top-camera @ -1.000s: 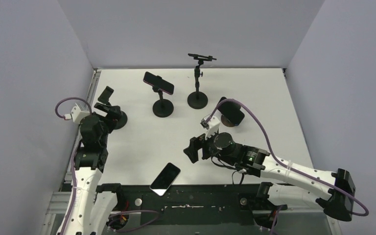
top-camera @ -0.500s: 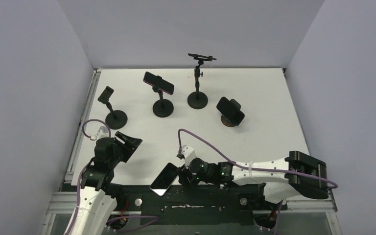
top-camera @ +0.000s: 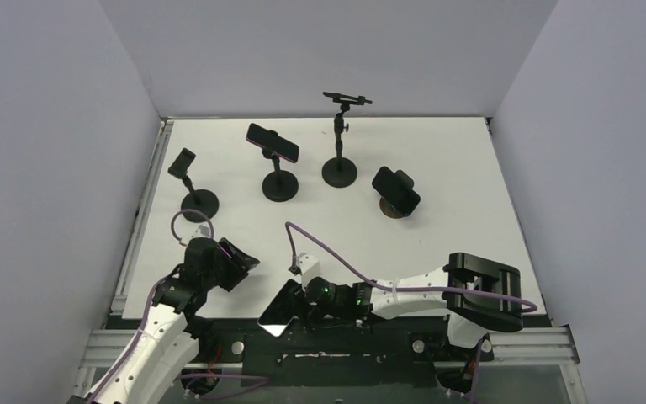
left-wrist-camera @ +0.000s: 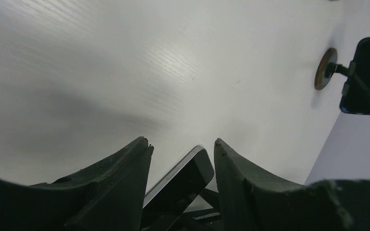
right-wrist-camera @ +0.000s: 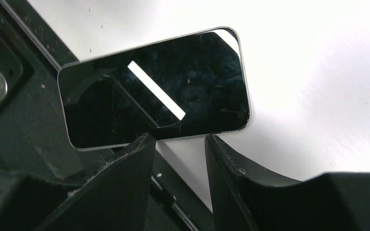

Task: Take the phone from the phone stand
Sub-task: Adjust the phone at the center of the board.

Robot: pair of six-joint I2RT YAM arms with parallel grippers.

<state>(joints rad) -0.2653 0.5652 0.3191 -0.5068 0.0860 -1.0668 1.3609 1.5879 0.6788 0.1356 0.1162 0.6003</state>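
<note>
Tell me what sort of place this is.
Probably a robot lab cell: bare walls box in a white table, left arm and right arm bolted at its edge, phone stands in a row.

A white table (top-camera: 454,168) sits between grey walls. Four phone stands rest on its far half in a loose row: a short stand (top-camera: 199,203) near the left edge, a round-based stand (top-camera: 280,188) beside it, a tall stand (top-camera: 339,172) nearer the far edge, and a low stand (top-camera: 392,213) right of centre. A loose phone (top-camera: 283,308) lies flat at the near edge, glossy face up, overhanging onto the black frame (top-camera: 345,345).
</note>
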